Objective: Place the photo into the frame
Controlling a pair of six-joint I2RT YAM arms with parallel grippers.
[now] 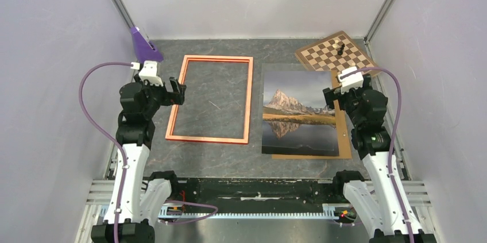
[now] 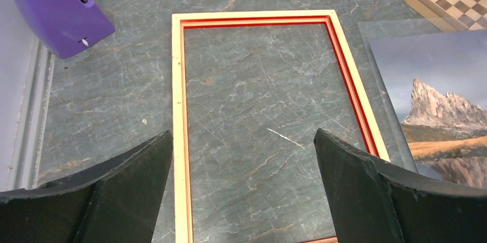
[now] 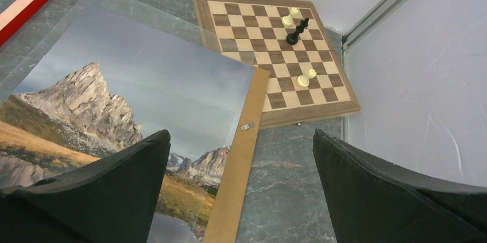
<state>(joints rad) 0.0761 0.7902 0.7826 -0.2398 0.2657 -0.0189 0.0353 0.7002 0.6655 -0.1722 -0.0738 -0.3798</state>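
Note:
The orange-red frame [image 1: 210, 99] lies flat and empty on the grey stone table, left of centre; it also shows in the left wrist view [image 2: 179, 111]. The mountain photo [image 1: 298, 111] lies face up to its right, on a brown backing board [image 1: 344, 139], and shows in the right wrist view [image 3: 115, 82] under a clear sheet. My left gripper [image 1: 178, 91] hangs open over the frame's left side [image 2: 241, 157]. My right gripper [image 1: 330, 96] hangs open above the photo's right edge [image 3: 241, 157]. Both are empty.
A brown chessboard [image 1: 336, 52] with a few pieces lies at the back right, partly under the backing board [image 3: 241, 157]. A purple wedge-shaped object [image 1: 143, 45] stands at the back left. White walls close in on both sides.

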